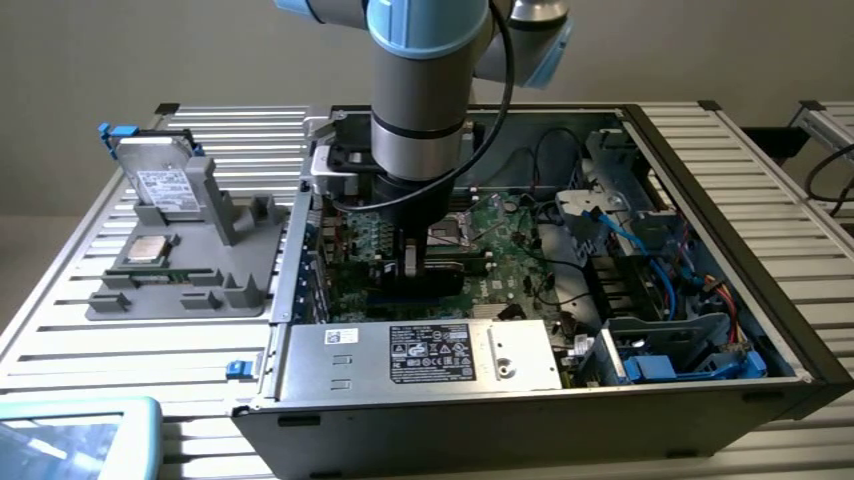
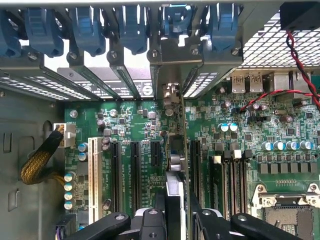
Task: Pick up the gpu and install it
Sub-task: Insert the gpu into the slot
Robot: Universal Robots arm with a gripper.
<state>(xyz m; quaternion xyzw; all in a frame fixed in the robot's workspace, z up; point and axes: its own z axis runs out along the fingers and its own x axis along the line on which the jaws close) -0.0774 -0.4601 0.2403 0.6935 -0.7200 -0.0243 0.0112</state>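
Robotics lab bench: open computer case (image 1: 534, 430) on slatted aluminium table (image 1: 94, 345), grey parts fixture (image 1: 180, 292)

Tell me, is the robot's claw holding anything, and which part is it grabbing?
Yes. The gripper holds the gpu, pinching its two flat faces near the upper edge, so the card stands on edge above the green motherboard.

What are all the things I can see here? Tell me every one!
case: one, black, open, on the table
motherboard: one, green, inside the case
gpu: one, green and silver, edge-on over the motherboard
power supply: one, silver, in the case
tray: one, grey, beside the case
hard drive: one, silver, upright on the tray
table: one, silver slats, under everything
arm: one, grey and blue, above the case
claw: one, black, shut on the gpu
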